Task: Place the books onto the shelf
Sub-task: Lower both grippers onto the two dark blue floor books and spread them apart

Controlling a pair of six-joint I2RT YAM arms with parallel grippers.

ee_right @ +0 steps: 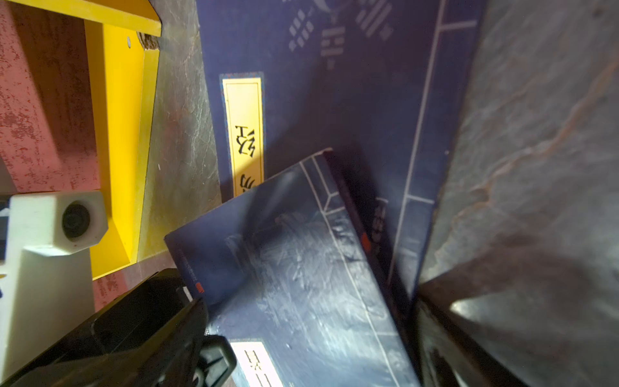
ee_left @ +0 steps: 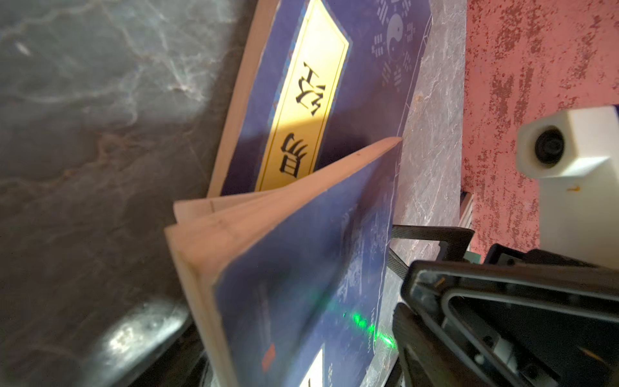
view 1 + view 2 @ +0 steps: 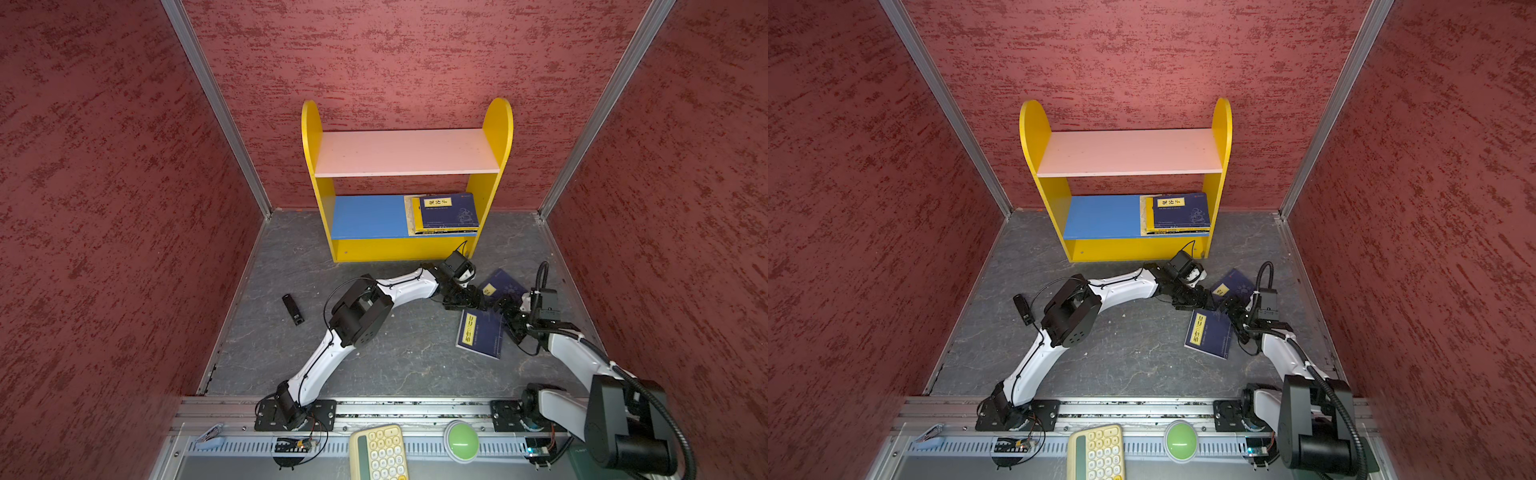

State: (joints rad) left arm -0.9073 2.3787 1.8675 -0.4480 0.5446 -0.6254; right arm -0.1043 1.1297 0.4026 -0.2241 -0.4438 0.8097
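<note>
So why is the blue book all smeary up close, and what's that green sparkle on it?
In the left wrist view the nearer navy book sits too close to the lens, so it blurs. The green sparkle looks like a small light bouncing off its glossy cover. In the right wrist view the same book shows whitish glare. In both top views everything is sharp, but the red walls splay outward.

I see 2 arms, left arm (image 3: 320,365) and right arm (image 3: 573,353), with glossy white link shells and black joint housings. Thin black cables (image 3: 337,289) run along the left; a ribbed black conduit (image 3: 671,419) loops over the right. Both bolt to black base plates (image 3: 326,409) with silver screws. The left gripper (image 3: 482,302) and right gripper (image 3: 508,309) are black.
</note>
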